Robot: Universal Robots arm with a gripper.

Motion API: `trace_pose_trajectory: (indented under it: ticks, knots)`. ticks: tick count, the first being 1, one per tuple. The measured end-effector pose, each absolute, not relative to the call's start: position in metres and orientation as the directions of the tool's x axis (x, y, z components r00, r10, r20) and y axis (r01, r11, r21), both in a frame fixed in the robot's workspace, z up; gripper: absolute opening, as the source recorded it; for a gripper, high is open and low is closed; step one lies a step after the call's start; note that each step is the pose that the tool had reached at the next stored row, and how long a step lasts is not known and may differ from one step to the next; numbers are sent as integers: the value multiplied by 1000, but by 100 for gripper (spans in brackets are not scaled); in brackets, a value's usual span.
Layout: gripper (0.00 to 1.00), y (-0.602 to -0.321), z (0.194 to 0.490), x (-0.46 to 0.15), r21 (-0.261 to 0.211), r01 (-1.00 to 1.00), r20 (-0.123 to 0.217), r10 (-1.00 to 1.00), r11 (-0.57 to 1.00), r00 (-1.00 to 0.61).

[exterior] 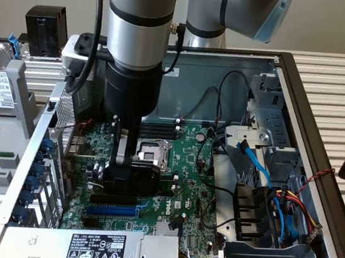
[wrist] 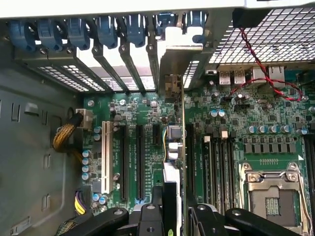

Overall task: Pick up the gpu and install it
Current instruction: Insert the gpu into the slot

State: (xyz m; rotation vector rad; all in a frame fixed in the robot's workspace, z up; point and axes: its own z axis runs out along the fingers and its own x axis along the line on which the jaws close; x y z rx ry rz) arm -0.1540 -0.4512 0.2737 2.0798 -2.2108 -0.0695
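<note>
My gripper (exterior: 118,171) is down inside the open computer case, shut on the gpu (exterior: 139,179). Its black shroud shows just above the large green motherboard (exterior: 186,169), in front of the CPU socket (exterior: 153,152) in the exterior view. In the wrist view the gpu (wrist: 182,147) stands on edge between my fingertips (wrist: 209,216), over the expansion slots. Its silver end bracket (wrist: 172,64) lies against the case's rear slot openings. I cannot tell whether the card's edge sits in a slot. My gripper (wrist: 177,219) holds it from above.
A blue slot (exterior: 111,210) and the power supply (exterior: 96,249) lie in front of the card. Bundled cables (exterior: 278,194) and drive bays fill the exterior view's right side. Blue slot latches (wrist: 74,32) line the case's rear wall. A red-black wire (wrist: 261,73) loops near the rear ports.
</note>
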Motion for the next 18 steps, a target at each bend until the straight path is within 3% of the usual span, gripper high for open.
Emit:
trace_pose_trajectory:
  ticks: [11, 18]
  knots:
    - [27, -454, 266, -157, 101, -993, 35, -998, 62, -59]
    - [27, -456, 264, -158, 103, -993, 11, -998, 60, -59]
